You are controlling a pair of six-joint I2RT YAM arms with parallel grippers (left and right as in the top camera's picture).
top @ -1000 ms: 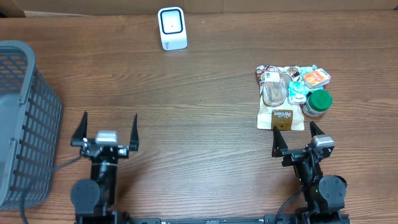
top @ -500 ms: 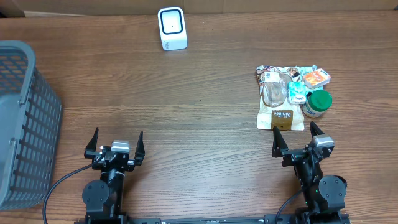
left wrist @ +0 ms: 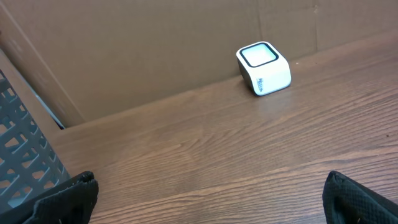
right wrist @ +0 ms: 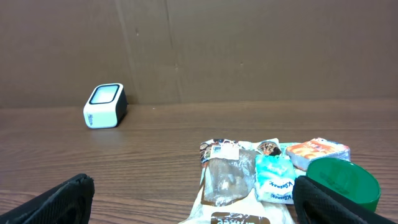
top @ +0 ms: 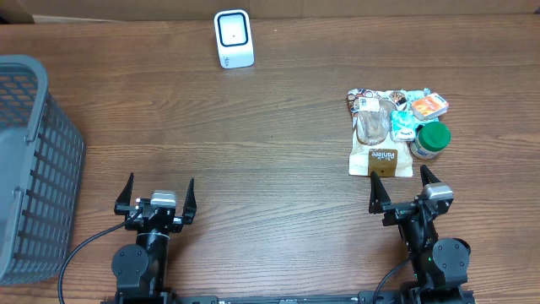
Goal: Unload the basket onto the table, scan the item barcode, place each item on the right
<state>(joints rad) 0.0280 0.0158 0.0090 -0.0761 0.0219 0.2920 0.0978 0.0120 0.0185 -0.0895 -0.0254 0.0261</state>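
Observation:
The white barcode scanner (top: 234, 38) stands at the far edge of the table, also visible in the left wrist view (left wrist: 264, 68) and the right wrist view (right wrist: 104, 106). The items lie in a pile at the right: a brown-and-white bag (top: 381, 143), a teal packet (top: 403, 125), an orange packet (top: 429, 105) and a green-lidded jar (top: 432, 139). My right gripper (top: 398, 179) is open just in front of the bag (right wrist: 233, 186), touching nothing. My left gripper (top: 159, 187) is open over bare wood at the near left, its dark fingers (left wrist: 62, 199) wide apart.
A grey mesh basket (top: 34, 169) fills the left edge of the table and shows at the left of the left wrist view (left wrist: 18, 149). A cardboard wall (right wrist: 249, 50) runs behind the scanner.
The left gripper has shifted a little right and back toward the near edge, then held still. The right arm and the items have not moved.

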